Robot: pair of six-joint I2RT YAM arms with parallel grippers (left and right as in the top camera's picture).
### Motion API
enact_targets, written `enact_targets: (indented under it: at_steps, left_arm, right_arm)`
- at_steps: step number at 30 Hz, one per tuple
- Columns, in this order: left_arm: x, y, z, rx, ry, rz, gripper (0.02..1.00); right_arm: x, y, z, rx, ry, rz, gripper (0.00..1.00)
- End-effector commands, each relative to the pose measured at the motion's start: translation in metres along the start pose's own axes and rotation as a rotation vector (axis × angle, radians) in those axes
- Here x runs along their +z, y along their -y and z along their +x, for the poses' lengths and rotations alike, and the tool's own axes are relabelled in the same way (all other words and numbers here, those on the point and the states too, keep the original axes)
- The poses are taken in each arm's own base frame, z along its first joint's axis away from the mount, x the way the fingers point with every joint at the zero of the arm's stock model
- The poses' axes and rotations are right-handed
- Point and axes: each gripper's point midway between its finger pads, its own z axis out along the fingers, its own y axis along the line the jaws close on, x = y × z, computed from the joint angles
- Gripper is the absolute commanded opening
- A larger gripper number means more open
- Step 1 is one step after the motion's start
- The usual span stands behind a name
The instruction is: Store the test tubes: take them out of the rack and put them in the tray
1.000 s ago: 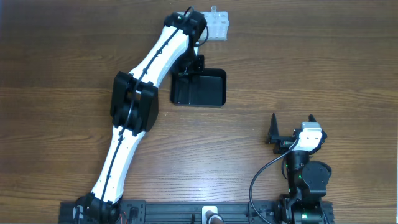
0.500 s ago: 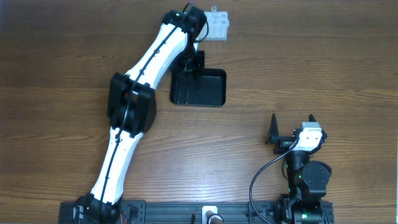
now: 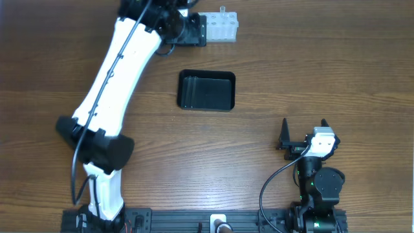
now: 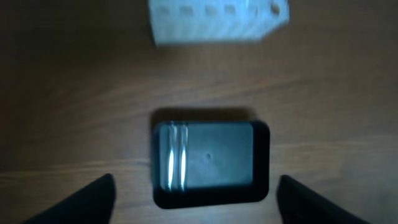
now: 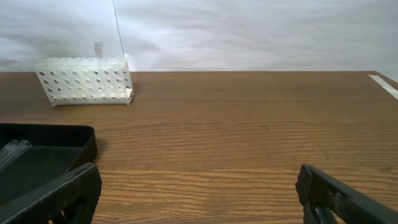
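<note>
The black tray [image 3: 213, 97] lies mid-table with two clear test tubes [image 4: 174, 163] along its left end. The white rack [image 3: 220, 27] stands at the far edge, one tube [image 3: 223, 10] sticking up from it. My left gripper [image 3: 193, 30] hangs high, shown beside the rack in the top view. Its wrist view looks down on the tray [image 4: 261, 149] and rack [image 4: 217, 22], with the left gripper [image 4: 196, 182] open and empty. My right gripper [image 3: 304, 131] rests open near its base. Its wrist view shows the rack [image 5: 84, 81], tube [image 5: 98, 48] and tray [image 5: 50, 134], the right gripper [image 5: 199, 180] holding nothing.
Bare wooden tabletop surrounds the tray and rack. The left arm's white links [image 3: 110, 77] stretch across the table's left half. A pale backdrop [image 5: 249, 31] rises behind the far table edge.
The left gripper has risen from the tray's left end and swung toward the far edge. The arm's elbow dropped to the lower left. The right arm has stayed still.
</note>
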Motion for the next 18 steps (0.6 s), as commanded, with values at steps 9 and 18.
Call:
enact_targets:
  at_steps: [9,18]
  left_arm:
    - [-0.081,-0.048,0.023,-0.041,0.328,-0.044,0.998]
    - [-0.108,-0.107,0.074,-0.126,0.566,-0.02,0.998]
  right_arm:
    - [0.0,0.001,0.002,0.004,0.0,0.002,0.993]
    - [0.0,0.001,0.002,0.004,0.0,0.001,0.991]
